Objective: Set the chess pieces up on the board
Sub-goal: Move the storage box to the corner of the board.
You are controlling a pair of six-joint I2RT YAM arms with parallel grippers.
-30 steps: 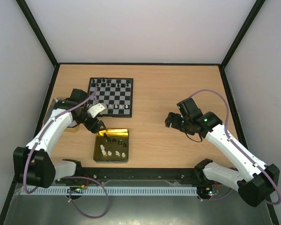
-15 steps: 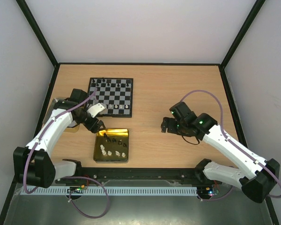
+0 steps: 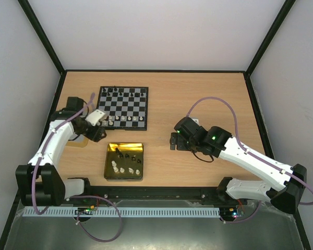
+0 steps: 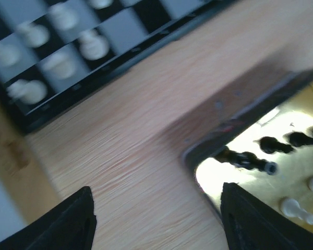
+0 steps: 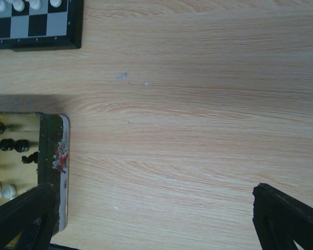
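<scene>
Two arms are fixed at the near edge of the counter (image 3: 198, 99), and neither of them holds anything.

Nearest to their bases is a gold tray (image 3: 107, 174), on the left half of the counter. Some chess pieces (image 3: 123, 170) are inside it: white ones stand in its near part and black ones in its far part. In the left wrist view one black piece seems to lie on its side.

A little farther, the right tool (image 5: 151, 213) hangs over bare wood to the right of the tray, near it but apart from it. Its two fingers (image 5: 21, 219) are spread wide and only the counter shows between them.

The left tool (image 4: 155, 213) is over the strip of wood between the tray and the board, toward the left side. Its fingers (image 4: 68, 224) are also apart, with nothing between them.

Farthest is the board (image 3: 123, 107), flat on the counter just behind the tray. A row of white pieces stands along its near edge and a few black pieces stand along its far edge. In the left wrist view the board is blurred, but single white figures can still be told there.
</scene>
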